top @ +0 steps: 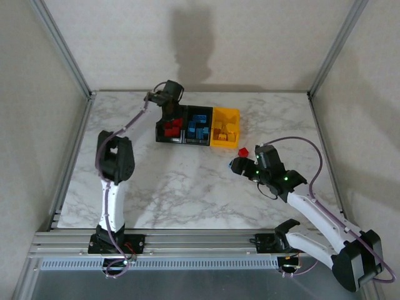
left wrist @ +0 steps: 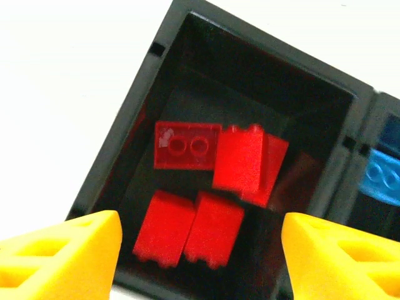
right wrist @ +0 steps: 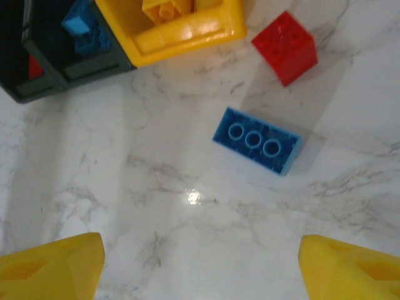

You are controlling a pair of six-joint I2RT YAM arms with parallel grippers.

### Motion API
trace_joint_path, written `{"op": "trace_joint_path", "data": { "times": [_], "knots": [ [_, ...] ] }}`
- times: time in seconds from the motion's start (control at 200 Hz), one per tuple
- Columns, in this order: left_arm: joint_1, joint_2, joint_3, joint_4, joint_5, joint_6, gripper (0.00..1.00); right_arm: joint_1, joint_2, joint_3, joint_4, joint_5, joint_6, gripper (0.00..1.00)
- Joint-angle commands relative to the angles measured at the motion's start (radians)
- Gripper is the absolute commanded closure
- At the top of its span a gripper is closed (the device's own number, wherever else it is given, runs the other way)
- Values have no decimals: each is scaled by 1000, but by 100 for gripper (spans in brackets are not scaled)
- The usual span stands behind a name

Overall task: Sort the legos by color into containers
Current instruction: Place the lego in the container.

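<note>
Off the near right corner of the yellow bin [right wrist: 187, 31], you have two loose legos on the marble table [right wrist: 156, 187]. A red brick [right wrist: 285, 47] sits close to that corner, and a blue brick [right wrist: 256, 139] lies just past it, farther from the bin. From above, those are the only loose ones I can make out, so I judge the sort nearly done.

Yellow bricks [right wrist: 165, 9] sit in the yellow bin. The middle black bin [right wrist: 87, 65], touching the yellow bin, holds blue bricks [top: 200, 128]. The end black bin [left wrist: 125, 144], farthest from the yellow bin, holds several red bricks [left wrist: 181, 147].

Your left gripper [left wrist: 200, 237] hangs over that end black bin with its fingers spread and nothing between them. Your right gripper [right wrist: 200, 256] hovers over bare marble, farther from the yellow bin than the blue brick. Its fingers are wide apart and empty.

What is left for you, as I read it, is the blue brick into the middle black bin and the red brick into the end black bin.
</note>
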Motion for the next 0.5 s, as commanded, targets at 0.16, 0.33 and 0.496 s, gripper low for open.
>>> {"op": "trace_joint_path", "data": {
  "times": [0.16,0.33,0.496],
  "knots": [
    [-60,-444,-446,297,214,-19,31,-57,141,152,-49,118,-69,19],
    [-107,-621,-663,371,272,-26,29,-95,236,182,-17,109,-99,19],
    [-147,-725,-829,435,312,-51,29,-102,347,213,-1,89,-113,21]
  ]
}}
